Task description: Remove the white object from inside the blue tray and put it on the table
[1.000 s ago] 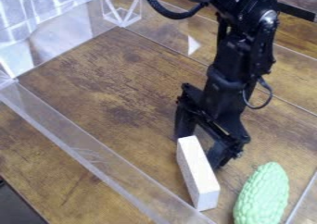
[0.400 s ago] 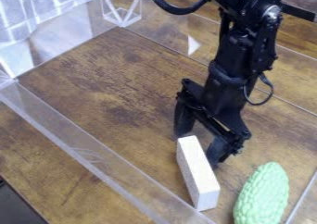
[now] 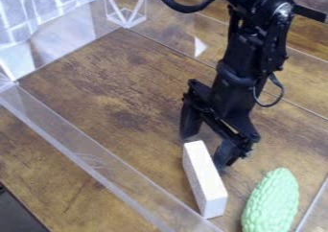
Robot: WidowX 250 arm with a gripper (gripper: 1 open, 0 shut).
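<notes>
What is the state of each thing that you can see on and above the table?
White block: lying on the table, beside the green lump, not touching it.
Green lump: lying on the table.
Hand: lowered by the white block; grip unclear.
Table: worn, streaky.

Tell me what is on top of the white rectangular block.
Nothing rests on the white block's visible faces; the black gripper's fingers are by its far end.
</notes>
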